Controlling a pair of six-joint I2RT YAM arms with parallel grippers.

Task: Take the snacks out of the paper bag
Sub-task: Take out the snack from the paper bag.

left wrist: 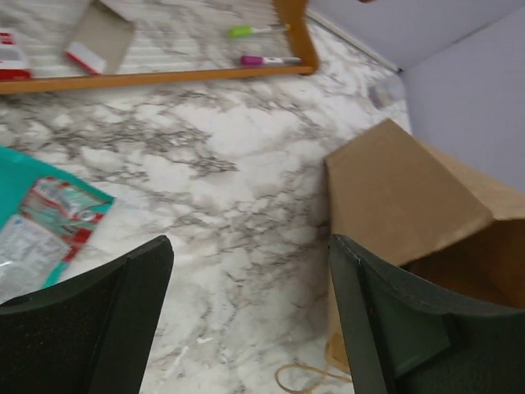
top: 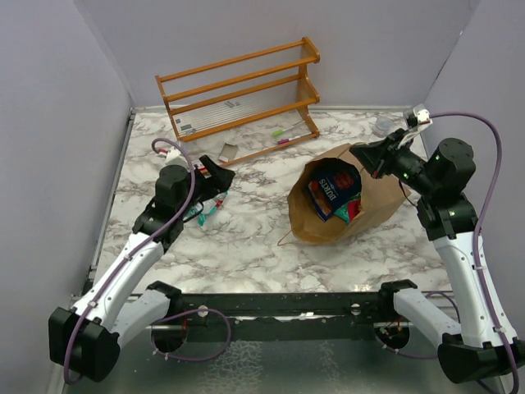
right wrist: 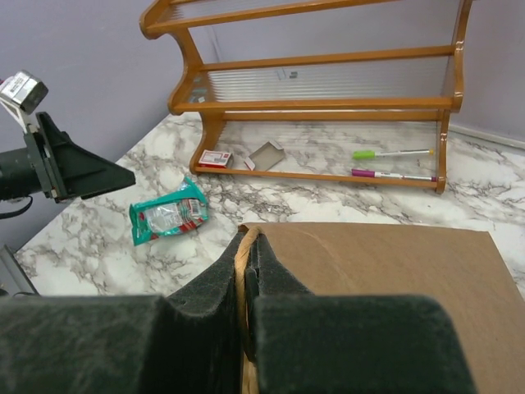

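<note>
From above, we saw the paper bag (top: 373, 193) on the right half of the marbled table (top: 246, 238). It was tipped so that its mouth opened toward the near left, with snacks (top: 332, 193) showing inside. The right gripper (top: 365, 156) sat at the bag's far rim. The left gripper (top: 220, 174) hung well to the bag's left, over a teal packet (top: 205, 209) that lay out on the table.

In the left wrist view, that gripper's jaws were spread with nothing between them. The teal packet (left wrist: 49, 222) lay to its left and the bag (left wrist: 410, 197) to its right.

In the right wrist view, the right gripper's jaws were pressed together, pinching the bag's twisted handle (right wrist: 240, 271). We judged the free left arm the one to reach next, moving rightward into the mouth.
</note>
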